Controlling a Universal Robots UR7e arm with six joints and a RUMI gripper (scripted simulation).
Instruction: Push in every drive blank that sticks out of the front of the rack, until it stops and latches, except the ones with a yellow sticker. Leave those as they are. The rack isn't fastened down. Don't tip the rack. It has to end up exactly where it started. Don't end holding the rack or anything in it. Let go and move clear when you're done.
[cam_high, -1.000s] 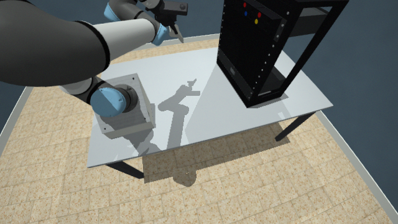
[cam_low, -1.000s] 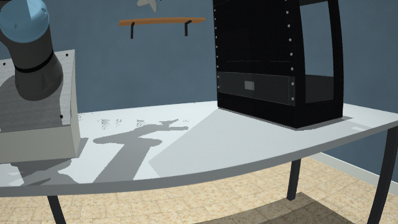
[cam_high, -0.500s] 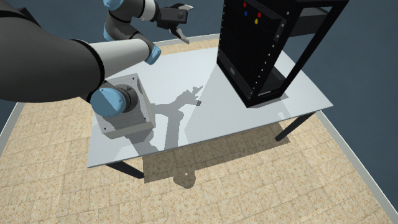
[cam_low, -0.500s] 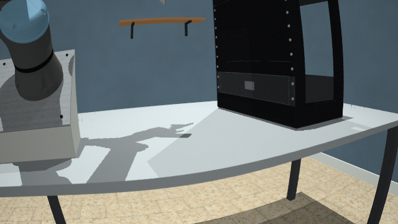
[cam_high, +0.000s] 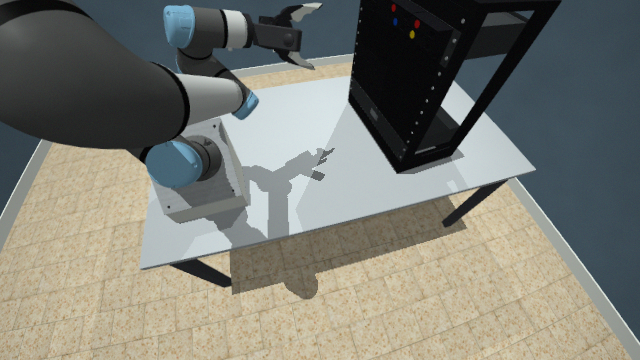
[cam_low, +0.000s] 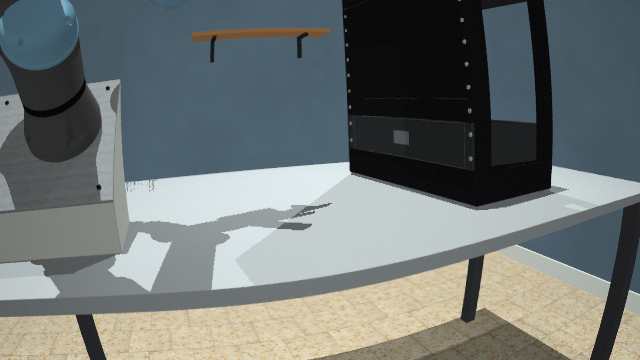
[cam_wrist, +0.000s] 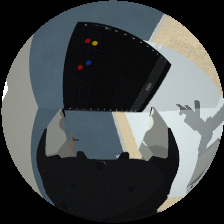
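Observation:
The black rack stands upright at the right end of the white table. Its front faces my gripper. High on the front are small round stickers: a red one, a blue one, another red one and a yellow one. I cannot tell which blanks stick out. A grey panel sits low in the front. My gripper is open and empty, high in the air left of the rack and clear of it.
The arm's grey base block sits on the table's left end. A wooden shelf hangs on the back wall. The table edge runs close behind and to the right of the rack.

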